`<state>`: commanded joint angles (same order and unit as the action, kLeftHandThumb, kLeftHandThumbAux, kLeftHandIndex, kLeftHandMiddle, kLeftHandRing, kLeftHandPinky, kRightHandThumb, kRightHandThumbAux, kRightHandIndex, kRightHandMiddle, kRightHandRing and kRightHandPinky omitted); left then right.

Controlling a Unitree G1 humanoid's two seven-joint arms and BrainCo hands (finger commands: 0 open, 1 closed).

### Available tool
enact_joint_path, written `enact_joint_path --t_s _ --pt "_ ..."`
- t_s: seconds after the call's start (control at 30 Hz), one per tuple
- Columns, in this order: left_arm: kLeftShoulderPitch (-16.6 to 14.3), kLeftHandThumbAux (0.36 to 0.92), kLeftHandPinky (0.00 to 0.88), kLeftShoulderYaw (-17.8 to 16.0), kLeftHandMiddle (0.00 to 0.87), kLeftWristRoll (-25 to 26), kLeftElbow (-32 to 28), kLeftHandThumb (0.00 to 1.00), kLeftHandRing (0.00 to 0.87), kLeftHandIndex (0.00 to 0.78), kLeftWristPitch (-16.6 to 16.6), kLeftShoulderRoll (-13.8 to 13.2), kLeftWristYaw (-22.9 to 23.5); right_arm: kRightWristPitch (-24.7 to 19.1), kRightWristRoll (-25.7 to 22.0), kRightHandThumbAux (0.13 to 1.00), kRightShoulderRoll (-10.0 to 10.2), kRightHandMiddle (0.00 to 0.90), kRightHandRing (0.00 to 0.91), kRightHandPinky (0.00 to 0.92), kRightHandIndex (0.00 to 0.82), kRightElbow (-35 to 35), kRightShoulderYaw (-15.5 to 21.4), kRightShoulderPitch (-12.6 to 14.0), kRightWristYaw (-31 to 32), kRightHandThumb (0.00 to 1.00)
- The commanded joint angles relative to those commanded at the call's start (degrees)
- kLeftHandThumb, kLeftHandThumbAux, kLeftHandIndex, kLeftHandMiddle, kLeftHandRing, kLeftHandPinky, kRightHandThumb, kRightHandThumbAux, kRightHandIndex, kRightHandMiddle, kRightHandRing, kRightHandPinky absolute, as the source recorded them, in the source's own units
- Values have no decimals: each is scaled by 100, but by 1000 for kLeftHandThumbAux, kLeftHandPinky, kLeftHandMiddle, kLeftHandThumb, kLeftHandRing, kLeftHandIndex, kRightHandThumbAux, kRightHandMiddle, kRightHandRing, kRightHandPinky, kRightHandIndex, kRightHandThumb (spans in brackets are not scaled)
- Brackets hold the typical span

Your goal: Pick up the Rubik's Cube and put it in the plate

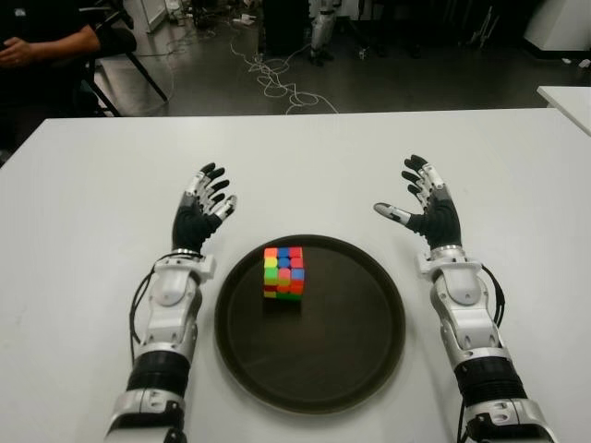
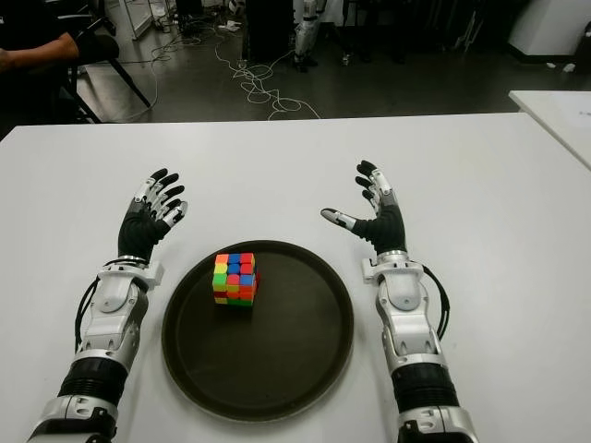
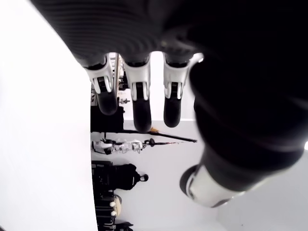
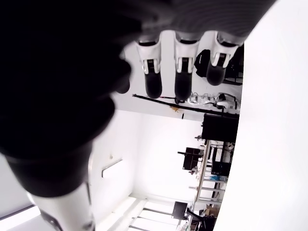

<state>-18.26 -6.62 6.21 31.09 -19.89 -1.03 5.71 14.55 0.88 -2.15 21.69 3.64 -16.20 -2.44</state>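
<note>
Already, the job looks done from where you sit: the one Rubik's Cube (image 1: 283, 271) stands inside the one plate (image 1: 360, 360), a dark round tray low in the centre of the frame. The cube sits in the plate's upper-left part, squarely on a face, clear of the rim.

Either side of the plate, your two forearms run up the frame. The left hand (image 1: 201, 210) shows up and left of the cube, fingers spread and holding nothing — its wrist view shows only straight fingertips against the room. The right hand (image 1: 423, 203) shows up and right, thumb stuck out toward the centre, likewise spread with nothing in it.

The cube lies down and inward from both hands, and the left hand is the nearer. A cube has no long axis, so if you did need to re-grasp it, either pair of opposite faces would probably serve.

Beyond the hands the white surface (image 1: 305, 157) runs bare to its far edge; past it, cables (image 1: 277, 78) on the floor and a seated person's arm (image 1: 46, 44) at upper left.
</note>
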Motion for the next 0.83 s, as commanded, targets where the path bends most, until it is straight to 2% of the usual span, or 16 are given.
enact_joint_path --t_s 0.3,0.57,0.67,0.83 --pt "11 848 122 4 168 -57 -69 10 149 114 127 -16 -62 -3 47 851 -21 145 114 85 71 -7 -40 -5 -6 0" --pt "2 807 179 29 171 -101 -61 127 170 105 193 -75 -17 -26 33 860 -34 140 108 85 73 53 -37 -47 39 0" --pt "3 785 233 63 185 -148 -68 221 197 104 221 -112 12 -6 9 865 -38 143 110 89 75 84 -22 -61 61 0" --pt "2 770 261 131 191 -250 -49 261 211 104 206 -186 57 40 6 859 -32 144 114 92 75 124 -16 -74 61 0"
